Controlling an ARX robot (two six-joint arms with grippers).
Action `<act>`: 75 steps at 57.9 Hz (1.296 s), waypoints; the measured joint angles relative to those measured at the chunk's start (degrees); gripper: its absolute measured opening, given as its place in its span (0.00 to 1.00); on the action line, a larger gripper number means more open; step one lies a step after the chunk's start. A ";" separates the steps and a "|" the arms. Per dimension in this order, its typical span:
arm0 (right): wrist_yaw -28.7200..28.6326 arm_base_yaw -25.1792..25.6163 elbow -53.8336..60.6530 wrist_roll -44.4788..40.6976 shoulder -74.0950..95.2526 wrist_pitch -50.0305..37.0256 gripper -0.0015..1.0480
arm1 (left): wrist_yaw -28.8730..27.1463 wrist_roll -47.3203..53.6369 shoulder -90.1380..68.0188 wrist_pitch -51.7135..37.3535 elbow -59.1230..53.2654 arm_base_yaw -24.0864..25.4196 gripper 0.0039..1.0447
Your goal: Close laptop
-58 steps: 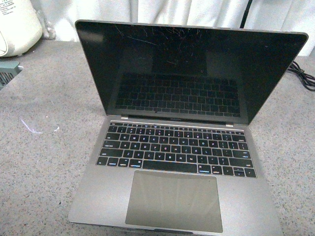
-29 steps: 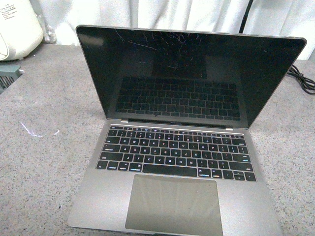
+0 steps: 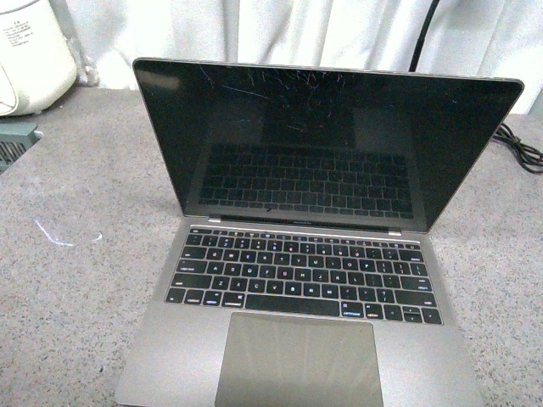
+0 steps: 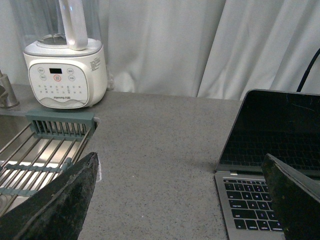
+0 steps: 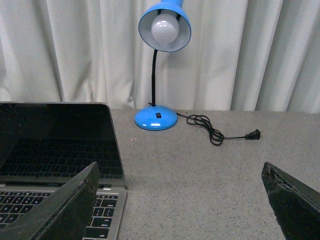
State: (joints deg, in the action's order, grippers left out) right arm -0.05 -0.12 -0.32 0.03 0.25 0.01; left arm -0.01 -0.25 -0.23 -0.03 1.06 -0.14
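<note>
Both of my pincers are hanging open above the counter. My left pincer [image 4: 180, 160] is holding its two dark jaws spread wide and gripping nothing, with grey speckled countertop [image 4: 150, 150] showing between them. My right pincer [image 5: 181, 167] is doing the same, its two jaws far apart and nothing caught between them.

One laptop [image 3: 305, 254] is sitting on the countertop straight ahead of me in the front view. Its lid is standing raised and leaning slightly forward. Its one screen [image 3: 331, 136] is showing black, scratched near the top and mirroring the keys. One keyboard [image 3: 301, 275] of black keys and one large trackpad [image 3: 297, 360] are lying on the grey base.

At the far left one white blender [image 4: 65, 75] is standing, with one wire rack [image 4: 40, 150] just beside it. To the laptop's right, one blue desk lamp [image 5: 162, 30] with one white bulb [image 5: 165, 30] is standing near the back. Its one black cord [image 5: 212, 131] is lying loosely looped on the countertop, the plug end lying free. White curtain [image 5: 75, 50] is hanging behind everything.
</note>
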 joint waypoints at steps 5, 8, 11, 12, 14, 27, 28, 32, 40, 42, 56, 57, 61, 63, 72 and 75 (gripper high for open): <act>0.00 0.00 0.00 0.00 0.00 0.00 0.91 | 0.00 0.00 0.00 0.00 0.00 0.00 0.94; 0.00 0.00 0.00 0.00 0.00 0.00 0.91 | 0.02 0.00 0.00 0.00 0.00 0.00 0.94; 0.00 0.00 0.00 0.00 0.00 0.00 0.91 | 0.00 0.02 0.00 0.00 0.00 0.00 0.94; 0.00 0.00 0.00 0.00 0.00 0.00 0.91 | 0.00 0.00 0.00 0.00 0.00 0.00 0.94; 0.00 0.00 0.00 0.00 0.00 0.00 0.91 | 0.00 0.00 0.00 0.00 0.00 0.00 0.94; 0.00 0.00 0.00 0.00 0.00 0.00 0.91 | 0.00 0.00 0.00 0.00 0.00 0.00 0.94; 0.00 0.00 0.00 0.00 0.00 0.00 0.91 | 0.02 0.00 0.00 0.00 0.00 0.00 0.94; 0.00 0.00 0.00 0.00 0.00 0.00 0.91 | 0.02 0.00 0.00 0.00 0.00 0.00 0.94; 0.00 0.00 0.00 0.00 0.00 0.00 0.91 | 0.00 0.00 0.00 0.00 0.00 0.00 0.94; 0.00 0.00 0.00 0.00 0.00 0.00 0.91 | 0.00 0.00 0.00 0.00 0.00 0.00 0.94; 13.16 -3.61 -0.04 -3.93 3.13 -1.33 0.91 | 4.63 -1.49 -2.38 1.01 0.22 1.44 0.94; 14.49 -4.04 -0.11 -4.46 4.42 -2.43 0.91 | 4.98 -2.08 -3.89 0.50 0.22 1.77 0.94; 13.27 -4.22 -1.20 -4.83 10.23 -6.62 0.91 | 4.42 -3.72 -9.73 -2.69 0.24 2.23 0.94; 11.82 -4.11 -2.01 -4.83 13.09 -8.63 0.91 | 4.00 -4.46 -12.11 -4.42 0.24 2.21 0.94; 4.66 -1.90 -5.62 -4.04 27.45 -18.78 0.91 | -0.11 -4.52 -25.64 -16.59 2.82 -0.87 0.94; 1.70 -1.05 -7.56 -3.17 32.59 -21.66 0.91 | -1.57 -4.48 -30.77 -20.55 4.98 -2.25 0.94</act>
State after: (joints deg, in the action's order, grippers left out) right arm 1.65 -1.17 -7.88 -3.14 32.84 -21.65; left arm -1.58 -4.73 -31.00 -20.58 6.04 -2.39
